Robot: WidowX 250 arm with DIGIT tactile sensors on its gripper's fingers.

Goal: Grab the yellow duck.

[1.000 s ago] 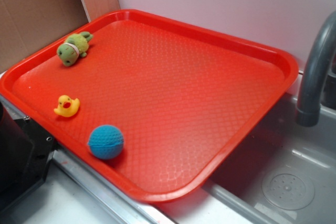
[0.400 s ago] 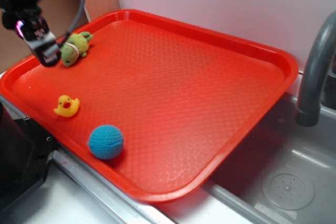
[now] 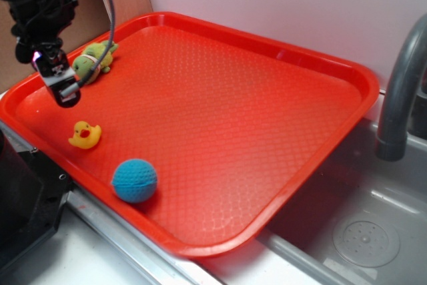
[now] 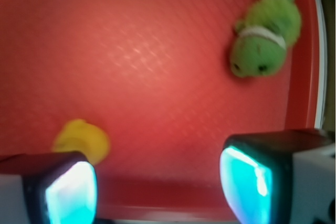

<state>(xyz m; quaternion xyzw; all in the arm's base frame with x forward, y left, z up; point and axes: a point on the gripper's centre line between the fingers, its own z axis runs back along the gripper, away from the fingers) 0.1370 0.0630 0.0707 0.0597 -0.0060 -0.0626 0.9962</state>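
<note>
Tray: a red tray (image 3: 220,118) with a raised rim and a diamond-textured floor is seen lying partly over a grey sink (image 3: 363,231); its right corner is flanked by a dark grey faucet (image 3: 400,91).

Yellow duck: the yellow duck (image 3: 85,135) is placed on the tray floor near the left edge, towards the near left corner, with its orange-red beak visible. In the wrist view the yellow duck (image 4: 81,140) is seen blurred, partly hidden behind the left fingertip (image 4: 71,192).

Gripper: the gripper (image 3: 61,85) is held above the tray's left edge, between the green toy and the duck, apart from both. In the wrist view the gripper (image 4: 157,187) is shown with its jaws spread wide; bare tray floor is seen in the gap and nothing is held.

Green plush toy: a green plush toy (image 3: 93,62) is laid near the far left corner of the tray, just beside the rim; in the wrist view the green plush toy (image 4: 265,38) is seen close to the tray's edge, with a pale band around its body.

Blue ball: a blue textured ball (image 3: 134,180) is set near the tray's near edge, close to the duck but apart from it.

Cable: a grey cable (image 3: 107,5) is run down from the arm past the plush toy.
</note>
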